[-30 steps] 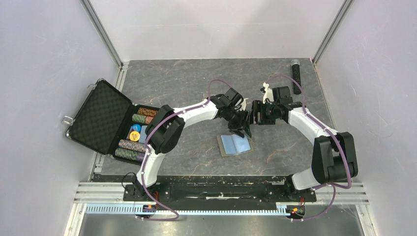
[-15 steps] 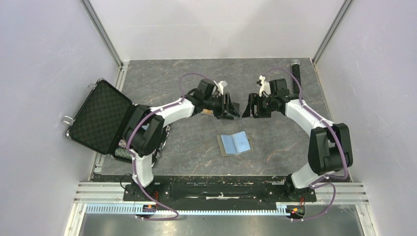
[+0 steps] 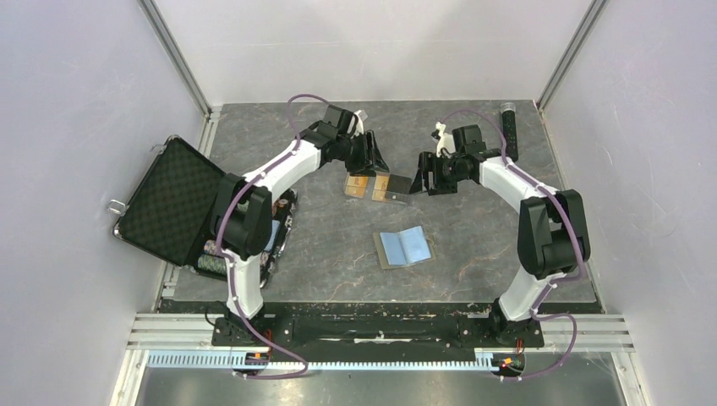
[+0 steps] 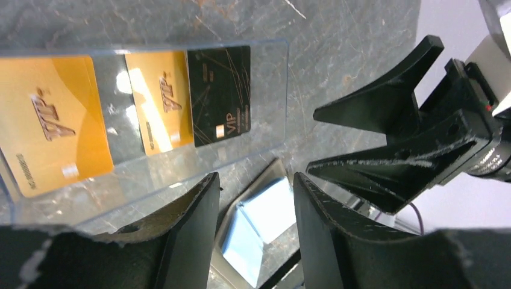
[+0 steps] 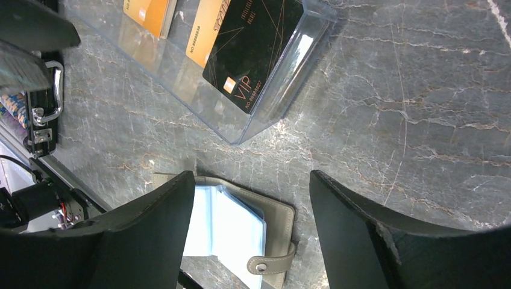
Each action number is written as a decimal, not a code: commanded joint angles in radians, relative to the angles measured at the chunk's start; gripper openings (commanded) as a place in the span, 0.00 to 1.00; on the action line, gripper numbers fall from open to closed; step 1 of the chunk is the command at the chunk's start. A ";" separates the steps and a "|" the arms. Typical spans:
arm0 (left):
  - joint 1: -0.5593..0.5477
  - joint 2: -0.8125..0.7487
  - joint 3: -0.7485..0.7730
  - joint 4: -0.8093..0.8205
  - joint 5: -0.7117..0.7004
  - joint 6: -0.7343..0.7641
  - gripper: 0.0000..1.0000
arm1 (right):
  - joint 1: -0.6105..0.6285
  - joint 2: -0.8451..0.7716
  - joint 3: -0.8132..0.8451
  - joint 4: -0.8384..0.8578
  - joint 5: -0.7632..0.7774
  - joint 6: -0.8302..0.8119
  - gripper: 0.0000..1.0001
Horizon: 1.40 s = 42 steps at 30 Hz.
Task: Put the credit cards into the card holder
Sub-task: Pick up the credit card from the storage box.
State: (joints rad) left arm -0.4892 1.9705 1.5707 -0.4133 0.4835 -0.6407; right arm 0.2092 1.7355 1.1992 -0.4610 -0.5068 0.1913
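Observation:
The credit cards lie flat in a clear plastic box [image 3: 394, 197]: two orange-gold cards [image 4: 51, 123] [image 4: 163, 99] and a black card [image 4: 220, 93]. The right wrist view also shows the black card [image 5: 253, 51] and a gold card [image 5: 208, 27] beside it. The card holder [image 3: 402, 248] lies open on the table, light blue pockets up, snap tab [image 5: 271, 263] loose. My left gripper [image 3: 375, 166] hovers open at the box's far left side. My right gripper [image 3: 418, 182] is open just right of the box, empty. Between my left fingertips [image 4: 208, 186] I see the card holder [image 4: 259, 229].
A big black poker-chip case [image 3: 173, 203] stands open at the left edge, chips inside, partly behind my left arm. A black stick-like object [image 3: 510, 131] lies at the far right corner. Grey walls close in the marbled table [image 3: 473, 245].
Both grippers have moved away from the card holder toward the far side. The left arm swung back and left, uncovering the clear box with the cards.

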 commanded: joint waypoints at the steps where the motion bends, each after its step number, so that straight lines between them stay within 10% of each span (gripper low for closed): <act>1: -0.006 0.095 0.158 -0.205 -0.087 0.134 0.55 | 0.011 0.011 0.045 -0.008 -0.027 0.007 0.73; 31: -0.054 0.431 0.461 -0.299 -0.037 0.130 0.41 | 0.020 0.057 0.059 -0.020 -0.038 0.000 0.73; 38: -0.063 0.435 0.473 -0.302 -0.031 0.139 0.03 | 0.019 0.059 0.059 -0.022 -0.038 -0.004 0.73; 42: -0.068 0.418 0.476 -0.319 -0.062 0.151 0.02 | 0.018 0.058 0.062 -0.025 -0.038 -0.006 0.73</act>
State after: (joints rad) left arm -0.5468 2.3966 2.0155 -0.7094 0.4541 -0.5461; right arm 0.2272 1.7836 1.2148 -0.4877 -0.5266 0.1909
